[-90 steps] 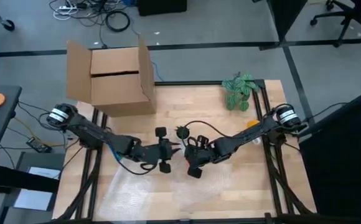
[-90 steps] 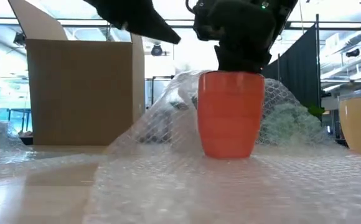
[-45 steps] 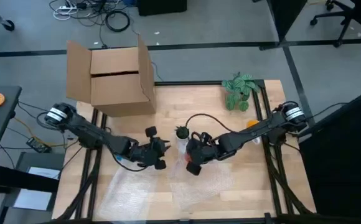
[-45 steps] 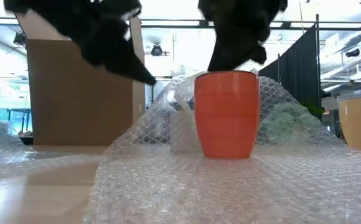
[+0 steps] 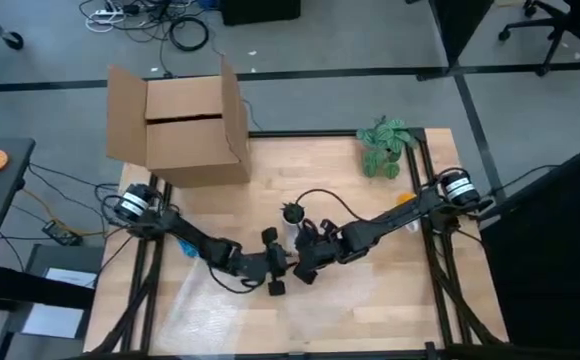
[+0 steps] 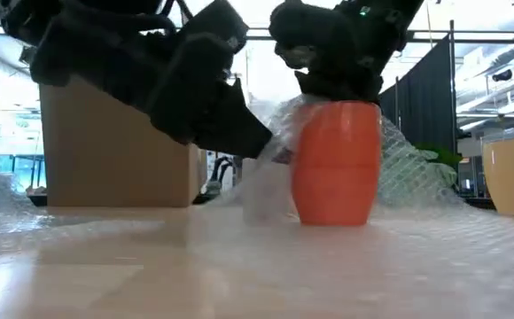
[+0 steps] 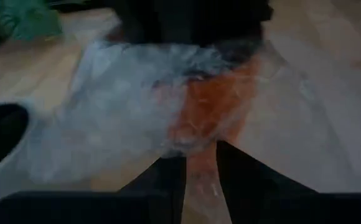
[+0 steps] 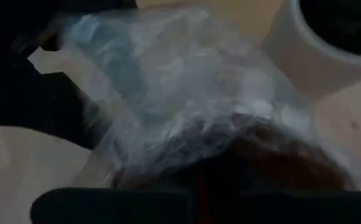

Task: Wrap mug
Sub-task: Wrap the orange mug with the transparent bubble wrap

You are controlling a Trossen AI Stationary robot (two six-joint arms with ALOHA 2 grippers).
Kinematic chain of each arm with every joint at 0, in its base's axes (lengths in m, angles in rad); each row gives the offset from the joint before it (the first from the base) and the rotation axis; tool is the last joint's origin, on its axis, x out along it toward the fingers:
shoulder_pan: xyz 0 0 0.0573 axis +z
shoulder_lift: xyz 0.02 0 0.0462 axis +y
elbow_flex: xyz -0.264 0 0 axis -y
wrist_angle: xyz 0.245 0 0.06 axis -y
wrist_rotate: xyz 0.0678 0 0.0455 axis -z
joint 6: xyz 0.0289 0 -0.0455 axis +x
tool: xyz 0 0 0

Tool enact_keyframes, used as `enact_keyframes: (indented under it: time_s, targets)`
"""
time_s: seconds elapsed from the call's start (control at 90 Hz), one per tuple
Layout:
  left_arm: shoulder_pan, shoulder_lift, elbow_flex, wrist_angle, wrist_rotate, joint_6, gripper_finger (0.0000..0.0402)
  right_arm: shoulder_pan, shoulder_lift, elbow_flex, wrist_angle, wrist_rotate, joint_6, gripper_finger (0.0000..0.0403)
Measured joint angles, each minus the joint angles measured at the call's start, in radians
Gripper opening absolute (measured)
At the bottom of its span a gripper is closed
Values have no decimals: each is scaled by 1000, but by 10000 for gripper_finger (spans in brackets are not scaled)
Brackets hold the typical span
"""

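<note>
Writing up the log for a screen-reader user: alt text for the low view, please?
An upright orange mug stands on a sheet of bubble wrap, wrap bunched against its back and left side. The left pincer reaches in from the left, the right pincer sits over the rim; a cardboard box stands behind.

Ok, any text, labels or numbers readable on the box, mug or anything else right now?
None readable.
Box: plain cardboard, no print showing.
Mug: plain orange, no logo.
Papers on the floor beside the table: too small to read.
</note>
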Motion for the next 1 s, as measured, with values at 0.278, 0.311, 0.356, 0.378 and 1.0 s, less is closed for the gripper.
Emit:
enact_keyframes:
  time_s: [0.278, 0.311, 0.356, 0.378, 1.0]
  targets:
    - [-2, -69, 4, -121, -4, 0, 73, 6, -76, 0, -57, -67, 9, 0]
    - [-2, -78, 4, -141, -6, -1, 73, 7, -82, 0, -67, -77, 10, 0]
    - [-5, -92, 4, -157, -8, -2, 73, 11, -93, 0, -73, -82, 9, 0]
    - [-6, -99, 4, -171, -9, -2, 73, 12, -96, 0, -78, -81, 9, 0]
    - [-38, -239, 3, -359, -75, -69, 73, 17, -73, 1, -54, 85, -18, 0]
